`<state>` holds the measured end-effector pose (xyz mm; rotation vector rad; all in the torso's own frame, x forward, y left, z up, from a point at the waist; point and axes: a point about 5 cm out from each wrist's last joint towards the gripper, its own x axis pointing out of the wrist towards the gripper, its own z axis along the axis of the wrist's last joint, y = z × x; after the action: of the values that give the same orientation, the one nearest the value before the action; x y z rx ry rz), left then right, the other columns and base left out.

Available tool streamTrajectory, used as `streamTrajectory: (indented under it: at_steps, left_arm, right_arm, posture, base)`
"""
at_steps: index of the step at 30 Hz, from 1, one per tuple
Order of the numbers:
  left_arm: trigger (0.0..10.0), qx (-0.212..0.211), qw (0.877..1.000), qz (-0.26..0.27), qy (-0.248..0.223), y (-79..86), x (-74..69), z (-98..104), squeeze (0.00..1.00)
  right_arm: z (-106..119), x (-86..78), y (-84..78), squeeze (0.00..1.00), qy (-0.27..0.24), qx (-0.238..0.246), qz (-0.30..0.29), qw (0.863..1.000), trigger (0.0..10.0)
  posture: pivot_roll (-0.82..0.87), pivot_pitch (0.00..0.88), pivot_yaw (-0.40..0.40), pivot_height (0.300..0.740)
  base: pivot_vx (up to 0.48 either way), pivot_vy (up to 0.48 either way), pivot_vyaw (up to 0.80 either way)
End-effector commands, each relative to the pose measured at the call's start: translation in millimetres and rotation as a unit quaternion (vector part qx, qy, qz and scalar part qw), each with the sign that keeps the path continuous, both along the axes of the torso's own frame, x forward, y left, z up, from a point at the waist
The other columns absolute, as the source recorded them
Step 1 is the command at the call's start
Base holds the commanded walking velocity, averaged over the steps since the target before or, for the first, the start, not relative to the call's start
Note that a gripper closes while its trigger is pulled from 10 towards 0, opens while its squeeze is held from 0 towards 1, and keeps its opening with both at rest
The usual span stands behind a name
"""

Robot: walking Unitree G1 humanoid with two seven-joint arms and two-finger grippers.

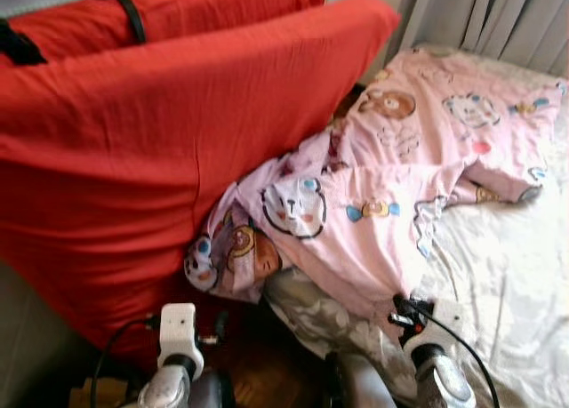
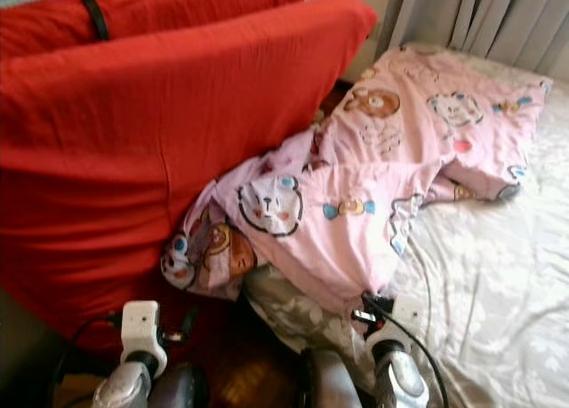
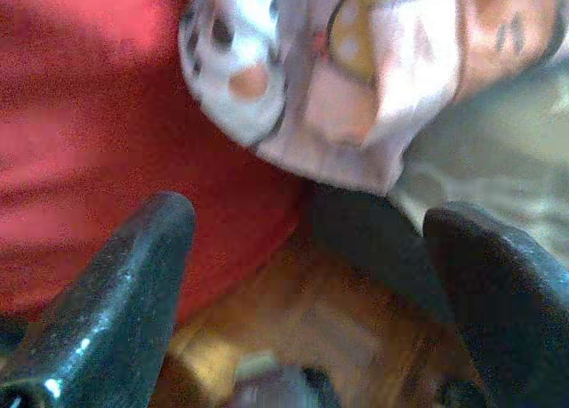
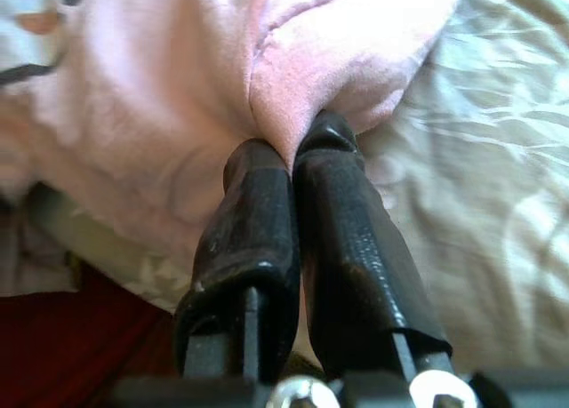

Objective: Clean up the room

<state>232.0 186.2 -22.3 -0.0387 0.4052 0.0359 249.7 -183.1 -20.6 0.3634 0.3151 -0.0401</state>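
A: Status of tidy-up?
B: Early, by the look of it. Red cushion (image 1: 160, 132) leaning against bed (image 1: 507, 275). Pink blanket (image 1: 400, 186) crumpled, half on bed, corner drooping toward floor (image 3: 293, 319). Not yet spread or folded.
A: Tools?
B: Right tool (image 4: 293, 155) pressed together, pinching blanket's near edge. Left tool (image 3: 311, 292) spread, holding nothing, low beside cushion.
A: Unclear items?
B: Gap behind cushion hidden. Left wrist view blurred. Black strap (image 1: 124, 4) cut off at top.

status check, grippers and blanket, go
Right gripper shut on pink blanket edge at bed side. Left gripper open, low by red cushion. Blanket corner hangs off bed against cushion.
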Motion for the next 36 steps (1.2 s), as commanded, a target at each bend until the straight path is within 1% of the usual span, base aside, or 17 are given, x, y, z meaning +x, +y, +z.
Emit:
streamTrajectory:
  at_steps: [1,5,9,11,13,15,16,20,22,25,27,36]
  left_arm:
    - [10.0,-0.003,0.999,0.016,0.050,5.0,-13.7,-17.2,0.00]
    - [10.0,0.000,0.996,0.021,0.087,6.1,-21.8,-28.2,0.00]
    - [10.0,0.005,0.995,0.024,0.100,7.2,-23.9,-31.5,0.00]
    - [10.0,0.008,0.992,0.042,0.119,12.5,-28.0,-36.1,0.00]
    - [10.0,0.008,0.990,0.056,0.125,18.2,-30.4,-38.0,0.00]
    - [10.0,0.012,0.988,0.069,0.138,25.8,-35.3,-40.9,0.00]
    - [10.0,0.012,0.988,0.069,0.138,25.8,-35.3,-40.9,0.00]
    - [10.0,0.014,0.985,0.078,0.156,30.5,-43.0,-45.8,0.00]
    - [10.0,0.013,0.984,0.081,0.160,30.5,-44.8,-46.9,0.00]
    - [10.0,0.010,0.982,0.088,0.168,30.4,-49.3,-49.8,0.00]
    - [10.0,0.009,0.980,0.090,0.176,29.9,-53.2,-52.2,0.00]
    - [10.0,0.004,0.979,0.086,0.183,27.6,-58.1,-55.2,0.00]
  right_arm:
    - [1.0,0.8,4.4,0.00,-0.005,-0.018,0.015,1.000,10.0]
    - [4.6,5.6,6.1,0.00,-0.010,-0.025,0.019,0.999,10.0]
    - [7.0,7.7,5.9,0.00,-0.016,-0.030,0.020,0.999,10.0]
    - [10.4,9.7,3.8,0.00,-0.025,-0.040,0.019,0.999,10.0]
    - [12.7,10.1,-0.7,0.00,-0.032,-0.044,0.008,0.999,10.0]
    - [13.4,8.9,-6.7,0.00,-0.033,-0.048,-0.007,0.998,10.0]
    - [13.4,8.9,-6.7,0.00,-0.033,-0.048,-0.007,0.998,10.0]
    - [14.4,8.4,-9.6,0.00,-0.037,-0.053,-0.013,0.998,10.0]
    - [15.1,8.8,-10.1,0.00,-0.039,-0.054,-0.012,0.998,10.0]
    - [14.9,10.2,-10.6,0.00,-0.030,-0.068,-0.010,0.997,10.0]
    - [16.5,11.7,-10.0,0.00,-0.035,-0.065,-0.015,0.997,10.0]
    - [16.2,11.1,-7.0,0.00,-0.035,-0.071,-0.016,0.997,10.0]
  posture:
    - [-0.01,0.041,-0.025,0.641]
    - [-0.01,0.030,-0.030,0.666]
    - [-0.01,0.033,-0.038,0.676]
    - [-0.01,0.038,-0.036,0.686]
    - [-0.01,0.039,-0.036,0.696]
    - [-0.01,0.042,-0.037,0.716]
    - [-0.01,0.042,-0.037,0.716]
    - [-0.01,0.043,-0.042,0.740]
    - [-0.01,0.046,-0.045,0.740]
    - [-0.01,0.048,-0.046,0.740]
    - [-0.01,0.051,-0.046,0.740]
    - [-0.01,0.054,-0.043,0.740]
  base:
    - [0.000,0.000,0.00]
    - [0.000,0.000,0.00]
    - [0.000,0.000,0.00]
    - [0.000,0.000,0.00]
    - [0.000,0.000,0.00]
    - [0.000,0.000,0.00]
    - [0.000,0.000,0.00]
    - [0.000,0.000,0.00]
    - [0.000,0.000,0.00]
    - [0.000,0.000,0.00]
    - [0.000,0.000,0.00]
    - [0.000,0.000,0.00]
